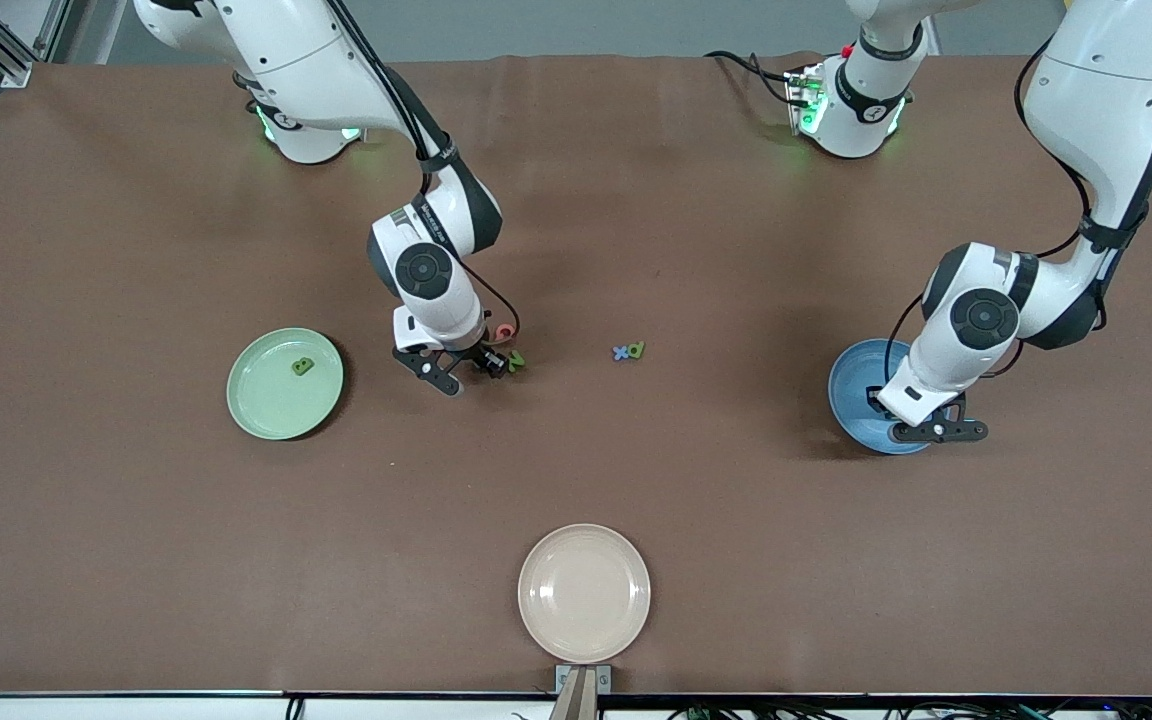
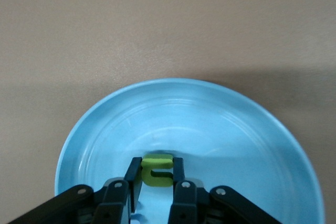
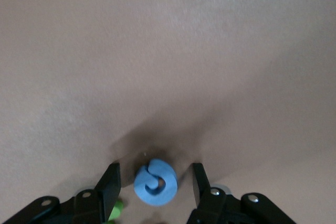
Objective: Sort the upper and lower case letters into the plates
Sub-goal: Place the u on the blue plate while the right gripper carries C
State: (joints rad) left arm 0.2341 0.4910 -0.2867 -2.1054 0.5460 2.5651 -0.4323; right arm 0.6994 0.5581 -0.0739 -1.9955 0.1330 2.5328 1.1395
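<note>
The blue plate (image 1: 854,385) lies toward the left arm's end of the table. Over it my left gripper (image 1: 938,432) is shut on a light green letter (image 2: 157,174), low above the plate's floor (image 2: 210,129). The pale green plate (image 1: 266,400) lies toward the right arm's end and holds a dark green letter (image 1: 303,366). Beside that plate, toward the table's middle, my right gripper (image 3: 155,167) is open and low over the table. A blue letter (image 3: 156,182) lies between its fingers (image 3: 111,182) with a gap on each side.
A pink letter (image 1: 505,333) and a green letter (image 1: 516,361) lie right by the right gripper (image 1: 466,368). A blue letter (image 1: 621,353) and a green one (image 1: 637,349) touch at the table's middle. A cream-beige plate (image 1: 584,592) sits at the near edge.
</note>
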